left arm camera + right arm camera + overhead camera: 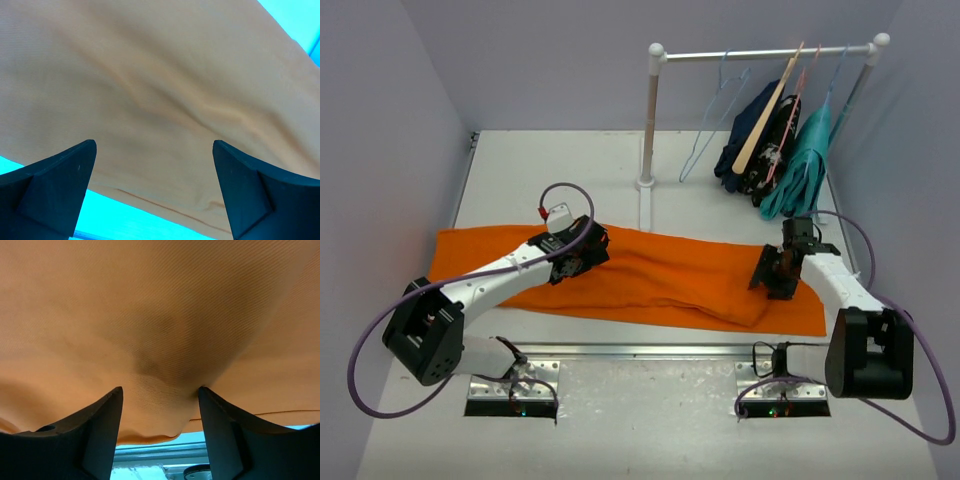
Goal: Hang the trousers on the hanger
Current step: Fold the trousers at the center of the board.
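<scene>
The orange trousers (670, 275) lie flat and stretched across the table from left to right. The pale blue wire hanger (708, 135) hangs empty on the rack's rail, at its left end. My left gripper (582, 255) is open and low over the trousers' left half. In the left wrist view (152, 150) orange cloth (160, 85) fills the picture near the hem. My right gripper (770, 278) is down on the trousers' right part. In the right wrist view (159, 392) its jaws stand apart with a raised fold of orange cloth (160, 375) between them.
A white garment rack (647, 120) stands at the back of the table. On its right end hang a tan wooden hanger (765, 120), a dark navy garment (755, 140) and a teal garment (805, 160). The table's metal front edge (650, 350) runs just below the trousers.
</scene>
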Robot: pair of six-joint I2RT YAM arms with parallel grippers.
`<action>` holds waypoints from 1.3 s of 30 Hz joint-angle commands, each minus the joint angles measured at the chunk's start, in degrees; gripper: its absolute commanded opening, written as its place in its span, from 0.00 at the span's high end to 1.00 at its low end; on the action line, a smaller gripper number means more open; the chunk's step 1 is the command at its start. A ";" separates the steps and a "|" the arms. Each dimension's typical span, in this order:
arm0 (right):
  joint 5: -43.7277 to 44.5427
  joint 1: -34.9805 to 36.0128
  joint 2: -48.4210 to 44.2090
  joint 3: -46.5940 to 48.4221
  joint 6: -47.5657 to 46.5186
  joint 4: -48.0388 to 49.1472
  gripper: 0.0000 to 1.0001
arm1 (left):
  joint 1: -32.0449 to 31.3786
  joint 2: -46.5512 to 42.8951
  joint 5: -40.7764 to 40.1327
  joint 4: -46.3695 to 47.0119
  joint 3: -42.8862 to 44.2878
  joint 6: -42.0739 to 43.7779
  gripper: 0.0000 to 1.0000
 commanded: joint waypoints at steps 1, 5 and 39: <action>-4.90 0.10 1.50 -3.59 2.18 10.46 0.65 | -1.28 -3.52 2.16 4.87 -2.87 4.70 0.00; 1.08 1.76 0.85 -3.88 1.34 10.61 1.00 | -1.28 -4.00 1.87 5.99 -4.24 5.68 0.00; 27.44 39.75 20.82 31.30 3.90 -9.49 0.45 | -1.28 -5.49 -4.68 2.12 -3.94 7.26 0.00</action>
